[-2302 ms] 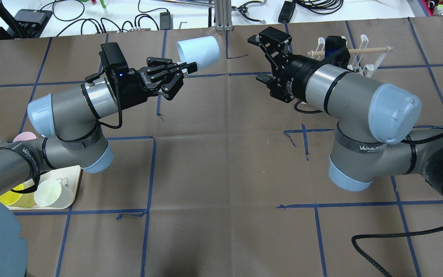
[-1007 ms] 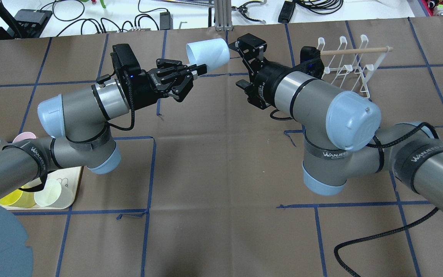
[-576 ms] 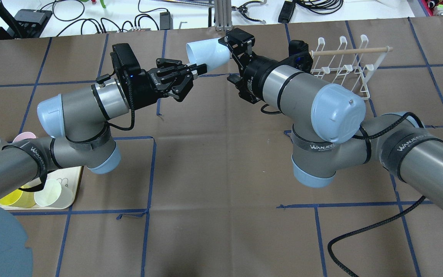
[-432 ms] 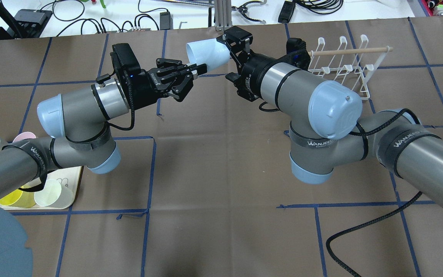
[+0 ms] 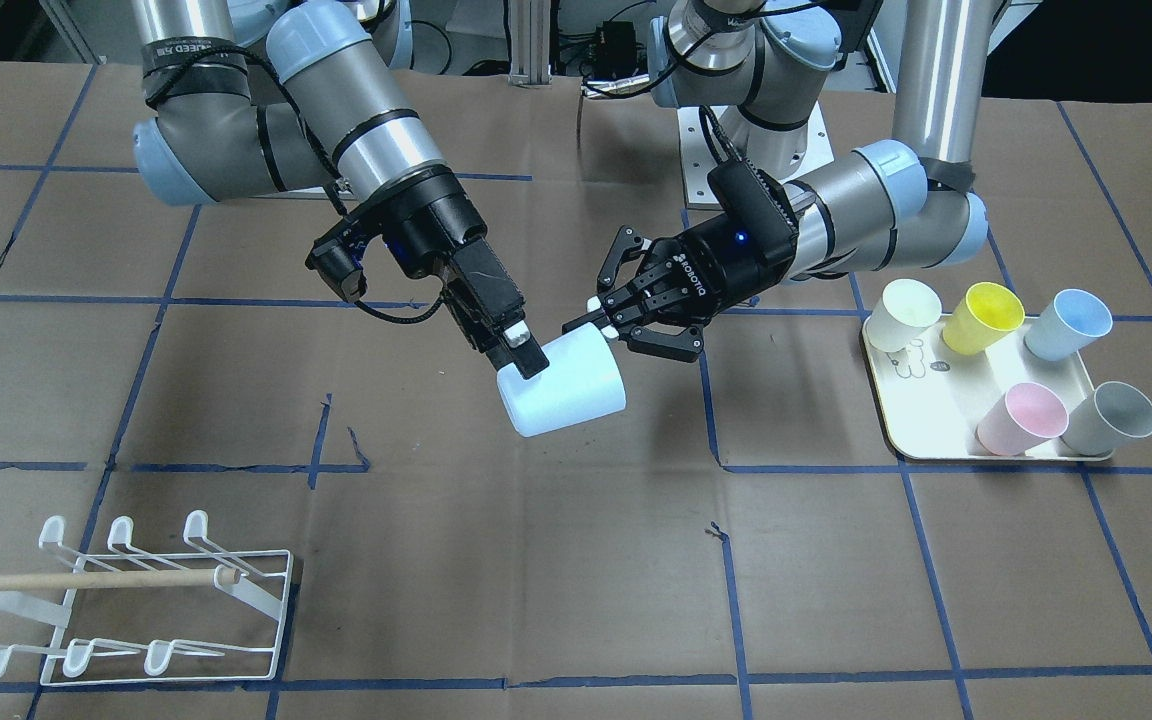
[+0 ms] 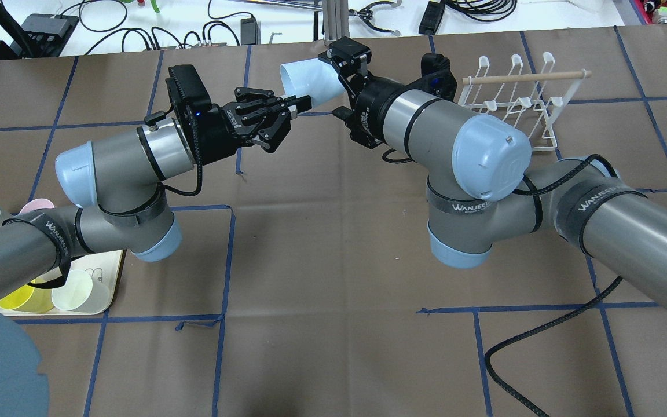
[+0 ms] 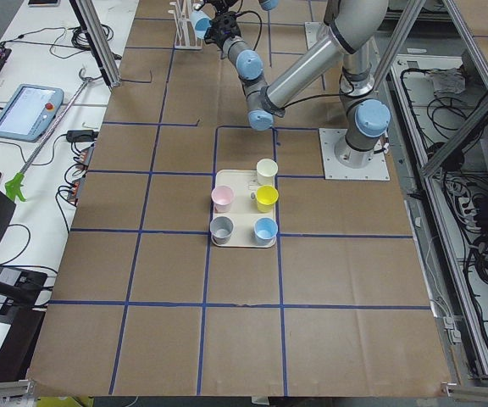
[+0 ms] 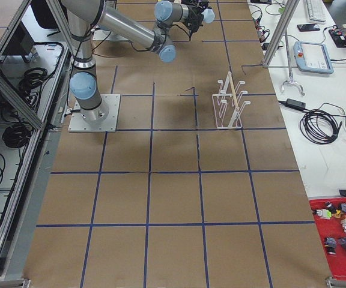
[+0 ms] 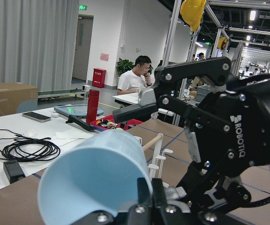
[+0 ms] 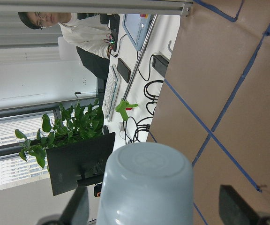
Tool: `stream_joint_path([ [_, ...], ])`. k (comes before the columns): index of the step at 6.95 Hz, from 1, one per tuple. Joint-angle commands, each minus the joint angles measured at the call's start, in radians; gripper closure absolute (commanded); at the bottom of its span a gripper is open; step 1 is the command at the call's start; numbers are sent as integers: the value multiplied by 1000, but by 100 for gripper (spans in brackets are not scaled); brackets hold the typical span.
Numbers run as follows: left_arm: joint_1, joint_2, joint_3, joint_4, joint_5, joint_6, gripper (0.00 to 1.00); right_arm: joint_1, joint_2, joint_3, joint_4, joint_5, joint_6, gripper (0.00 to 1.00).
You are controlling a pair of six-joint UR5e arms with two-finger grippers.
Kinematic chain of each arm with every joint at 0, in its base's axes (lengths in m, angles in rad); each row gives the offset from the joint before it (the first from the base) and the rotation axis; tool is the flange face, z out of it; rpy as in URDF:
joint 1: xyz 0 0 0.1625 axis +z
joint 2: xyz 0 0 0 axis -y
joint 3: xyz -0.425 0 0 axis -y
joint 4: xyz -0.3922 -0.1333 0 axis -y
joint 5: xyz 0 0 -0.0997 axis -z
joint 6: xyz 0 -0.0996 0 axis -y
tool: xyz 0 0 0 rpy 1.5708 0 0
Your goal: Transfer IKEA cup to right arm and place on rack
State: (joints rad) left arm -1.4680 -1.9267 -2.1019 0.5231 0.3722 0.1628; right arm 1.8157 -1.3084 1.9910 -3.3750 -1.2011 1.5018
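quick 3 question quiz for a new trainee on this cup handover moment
1. True or false: the rack holds no cup.
2. Which gripper is shut on the rim of the pale-blue cup? A left, B right, C neither.
3. Fill in: ___ cups sit on the tray.
Key: 1 true. 2 A: the left gripper pinches the rim; the right gripper straddles the base, open. 3 five.
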Motion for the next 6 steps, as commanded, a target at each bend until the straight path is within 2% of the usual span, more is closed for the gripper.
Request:
stream_joint_path([
  [1, 0, 0, 2, 0, 1, -6, 92, 11, 40, -44, -1, -2, 0, 4],
  [4, 0, 0, 2, 0, 1, -9, 92, 17, 55, -57, -1, -5, 0, 4],
  [5, 0, 2, 3, 0, -1, -11, 92, 17, 54, -54, 0, -2, 0, 11],
  [6, 0, 0, 5, -2, -1, -12, 91, 17, 52, -52, 0, 6, -3, 34],
])
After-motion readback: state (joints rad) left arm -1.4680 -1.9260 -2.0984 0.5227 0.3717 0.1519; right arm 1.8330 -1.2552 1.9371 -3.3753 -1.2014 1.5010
